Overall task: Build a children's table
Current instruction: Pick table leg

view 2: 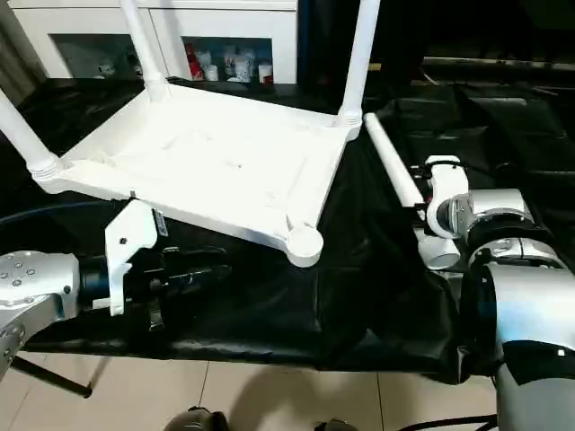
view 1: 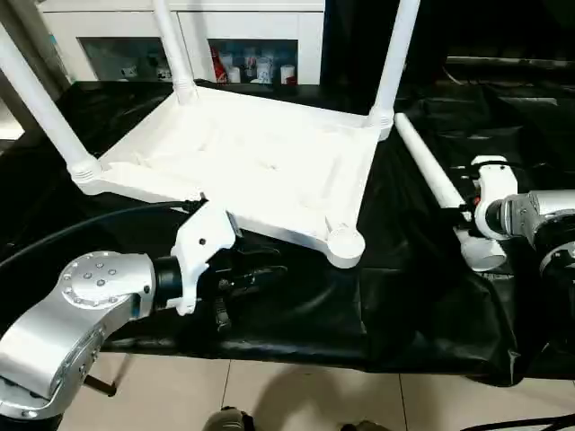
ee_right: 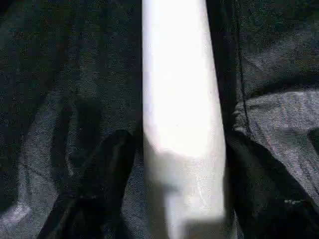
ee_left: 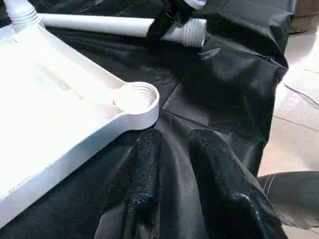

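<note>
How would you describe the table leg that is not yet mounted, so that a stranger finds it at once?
Start at the upside-down white tabletop on the black cloth; three legs stand up from its corner sockets. On the cloth along its right side lies the loose leg, with the right gripper around its near, threaded end. It alone lies flat, and it belongs in the empty socket at the near corner.

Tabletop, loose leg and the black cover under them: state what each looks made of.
Tabletop: white moulded plastic, seemingly; ribbed underside, threaded corner socket, slight sheen.
Loose leg: same smooth white plastic, probably; threaded end.
Black cover: thin glossy sheeting, plastic or coated fabric; it creases and reflects light.
</note>
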Robot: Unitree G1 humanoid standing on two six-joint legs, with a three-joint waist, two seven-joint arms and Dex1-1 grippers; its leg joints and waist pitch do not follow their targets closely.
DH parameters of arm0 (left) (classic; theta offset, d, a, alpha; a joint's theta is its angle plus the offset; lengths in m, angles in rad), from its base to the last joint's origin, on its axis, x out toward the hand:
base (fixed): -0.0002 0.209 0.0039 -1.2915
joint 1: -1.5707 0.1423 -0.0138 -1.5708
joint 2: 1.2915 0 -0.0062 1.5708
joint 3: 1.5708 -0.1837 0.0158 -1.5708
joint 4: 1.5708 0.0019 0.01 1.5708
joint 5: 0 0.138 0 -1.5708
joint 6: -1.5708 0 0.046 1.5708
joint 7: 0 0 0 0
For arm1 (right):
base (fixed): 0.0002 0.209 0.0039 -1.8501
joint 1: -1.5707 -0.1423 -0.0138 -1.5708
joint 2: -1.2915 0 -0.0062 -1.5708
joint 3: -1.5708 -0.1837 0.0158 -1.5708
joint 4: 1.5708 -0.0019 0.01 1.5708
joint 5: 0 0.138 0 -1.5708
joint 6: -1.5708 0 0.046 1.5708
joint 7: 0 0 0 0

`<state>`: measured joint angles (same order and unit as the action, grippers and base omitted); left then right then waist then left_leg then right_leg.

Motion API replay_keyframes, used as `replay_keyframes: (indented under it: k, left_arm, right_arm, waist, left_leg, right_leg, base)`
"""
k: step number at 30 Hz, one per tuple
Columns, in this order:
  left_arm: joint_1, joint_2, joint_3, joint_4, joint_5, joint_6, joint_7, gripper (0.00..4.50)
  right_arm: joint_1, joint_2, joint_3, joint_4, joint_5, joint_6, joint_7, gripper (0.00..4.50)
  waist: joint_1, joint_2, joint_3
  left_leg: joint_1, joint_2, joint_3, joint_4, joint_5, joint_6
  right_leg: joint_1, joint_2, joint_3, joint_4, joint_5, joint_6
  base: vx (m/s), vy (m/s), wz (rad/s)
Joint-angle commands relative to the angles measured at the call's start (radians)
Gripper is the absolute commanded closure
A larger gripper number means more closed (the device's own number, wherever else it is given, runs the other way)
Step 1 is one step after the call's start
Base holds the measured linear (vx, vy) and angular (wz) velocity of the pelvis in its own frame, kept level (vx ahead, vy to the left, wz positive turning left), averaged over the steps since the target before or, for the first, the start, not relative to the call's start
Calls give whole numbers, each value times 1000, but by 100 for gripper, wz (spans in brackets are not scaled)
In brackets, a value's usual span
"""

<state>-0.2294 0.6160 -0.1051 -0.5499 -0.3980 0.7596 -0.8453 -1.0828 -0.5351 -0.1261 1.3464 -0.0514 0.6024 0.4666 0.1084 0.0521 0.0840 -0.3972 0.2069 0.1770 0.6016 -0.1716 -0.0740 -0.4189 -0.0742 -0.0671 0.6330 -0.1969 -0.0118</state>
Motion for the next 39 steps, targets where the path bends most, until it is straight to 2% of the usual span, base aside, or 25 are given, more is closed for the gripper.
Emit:
replay_keyframes:
  k: [1,4,6,8,9,13,16,19,21,23,24,25,26,27,28,29,30,31,32,33,34,35,36,38,39]
  left_arm:
    - [-11,5,-8,18,4,-17,3,331]
    - [-18,-6,-13,37,19,-32,17,304]
    - [-31,-29,-13,61,26,-41,37,297]
    - [-37,-37,-15,69,32,-48,46,294]
    - [-53,-65,-23,99,55,-81,79,259]
    - [-77,-96,-39,149,88,-120,118,251]
    - [-106,-181,-25,231,96,-189,177,216]
    - [-153,-247,-10,317,105,-208,234,206]
    - [-198,-291,2,391,120,-208,289,173]
    - [-253,-335,35,455,75,-115,318,170]
    - [-253,-335,35,455,75,-115,318,170]
    - [-296,-369,72,487,17,-44,326,146]
    - [-332,-396,101,511,-26,-1,332,146]
    - [-365,-424,131,532,-64,28,346,130]
    - [-394,-448,160,553,-102,47,357,130]
    - [-394,-448,160,553,-102,47,357,126]
    - [-425,-466,183,567,-145,50,352,107]
    - [-435,-471,190,572,-157,51,351,107]
    - [-461,-485,209,586,-192,59,347,96]
    - [-497,-498,229,605,-222,70,345,90]
    - [-497,-498,229,605,-222,70,345,84]
    - [-513,-503,236,617,-227,75,345,74]
    - [-530,-508,245,634,-226,79,349,62]
    - [-558,-522,270,666,-228,101,366,52]
    - [-568,-530,280,690,-227,104,374,52]
  right_arm:
    - [28,-1,-24,12,9,19,-35,194]
    - [32,-4,-62,11,40,11,-85,226]
    - [32,-9,-106,9,76,-3,-133,241]
    - [31,-11,-125,7,91,-11,-149,247]
    - [28,-15,-160,-1,123,-33,-171,256]
    - [24,-14,-193,-11,151,-49,-183,259]
    - [24,-8,-228,-47,186,-114,-175,260]
    - [42,5,-282,-101,242,-182,-165,261]
    - [72,22,-324,-159,289,-228,-159,261]
    - [165,74,-366,-318,356,-276,-101,261]
    - [165,74,-366,-318,356,-276,-101,261]
    - [262,128,-374,-490,395,-278,-69,261]
    - [339,180,-386,-637,442,-270,-50,261]
    - [407,230,-391,-774,488,-261,-33,261]
    - [456,264,-379,-871,519,-251,-19,261]
    - [456,264,-379,-871,519,-251,-19,262]
    - [511,295,-333,-964,538,-259,15,262]
    - [526,302,-317,-989,543,-260,25,262]
    - [566,320,-273,-1055,557,-257,50,262]
    - [606,340,-202,-1134,578,-233,88,262]
    - [606,340,-202,-1134,578,-233,88,262]
    - [619,347,-170,-1164,587,-219,103,262]
    - [630,351,-125,-1197,579,-219,124,262]
    - [657,369,-77,-1277,564,-194,148,262]
    - [661,372,-34,-1298,545,-194,172,262]
  waist:
    - [1,-13,-71]
    - [5,-15,-78]
    - [7,-23,-91]
    - [8,-23,-90]
    - [7,-28,-90]
    - [7,-25,-90]
    - [7,-22,-91]
    - [9,-31,-94]
    - [10,-37,-97]
    - [11,-40,-100]
    - [15,-38,-104]
    - [11,-37,-105]
    - [16,-35,-99]
    - [16,-32,-110]
    - [18,-34,-107]
    - [21,-30,-110]
    - [19,-30,-108]
    - [23,-30,-108]
    - [19,-31,-102]
    - [20,-36,-100]
    - [22,-34,-99]
    - [16,-37,-96]
    - [15,-42,-95]
    - [15,-40,-93]
    - [14,-47,-93]
  left_leg:
    - [17,12,1,-57,-171,15]
    - [15,12,2,-54,-144,14]
    - [16,11,5,-49,-121,14]
    - [14,11,5,-48,-124,13]
    - [13,11,6,-48,-127,15]
    - [13,9,7,-44,-147,13]
    - [13,9,6,-42,-163,5]
    - [13,7,8,-39,-154,20]
    - [10,6,7,-37,-117,38]
    - [9,6,7,-36,-97,52]
    - [9,7,5,-34,-70,63]
    - [6,6,2,-35,-56,67]
    - [9,0,11,-32,-47,83]
    - [11,9,0,-34,-25,98]
    - [9,5,3,-35,-24,109]
    - [12,9,-1,-34,-27,113]
    - [7,4,-2,-35,-32,105]
    - [13,7,1,-34,-50,100]
    - [11,7,1,-39,-78,93]
    - [13,8,2,-42,-103,81]
    - [15,7,1,-41,-109,77]
    - [10,7,-3,-47,-119,66]
    - [14,8,-2,-48,-138,52]
    - [15,8,-1,-49,-142,42]
    - [14,8,-2,-51,-144,39]
  right_leg:
    - [55,-48,37,-66,-143,-266]
    - [58,-48,37,-61,-106,-266]
    - [62,-47,36,-57,-75,-270]
    - [62,-49,37,-56,-79,-265]
    - [62,-48,37,-56,-86,-260]
    - [59,-49,39,-60,-121,-244]
    - [59,-52,39,-62,-156,-233]
    - [59,-51,39,-64,-144,-217]
    - [61,-50,38,-60,-113,-218]
    - [63,-51,38,-56,-87,-221]
    - [64,-53,39,-50,-53,-218]
    - [67,-51,36,-48,-42,-227]
    - [62,-46,42,-53,-4,-210]
    - [64,-50,39,-41,40,-233]
    - [63,-47,38,-48,43,-231]
    - [62,-49,38,-46,51,-245]
    - [66,-49,34,-48,24,-252]
    - [61,-50,36,-53,3,-250]
    - [63,-50,37,-59,-41,-244]
    - [63,-52,38,-66,-89,-227]
    - [62,-52,38,-68,-112,-217]
    - [67,-53,36,-70,-152,-202]
    - [63,-56,37,-77,-202,-184]
    - [60,-55,40,-81,-235,-164]
    - [60,-56,40,-83,-246,-149]
  base:
    - [0,0,0]
    - [0,0,0]
    - [0,0,0]
    - [0,0,0]
    - [0,0,0]
    - [0,0,0]
    - [0,0,0]
    - [0,0,0]
    - [0,0,0]
    - [0,0,0]
    - [0,0,0]
    - [0,0,0]
    - [0,0,0]
    - [0,0,0]
    - [0,0,0]
    - [0,0,0]
    - [0,0,0]
    - [0,0,0]
    - [0,0,0]
    - [0,0,0]
    - [0,0,0]
    - [0,0,0]
    - [0,0,0]
    - [0,0,0]
    - [0,0,0]
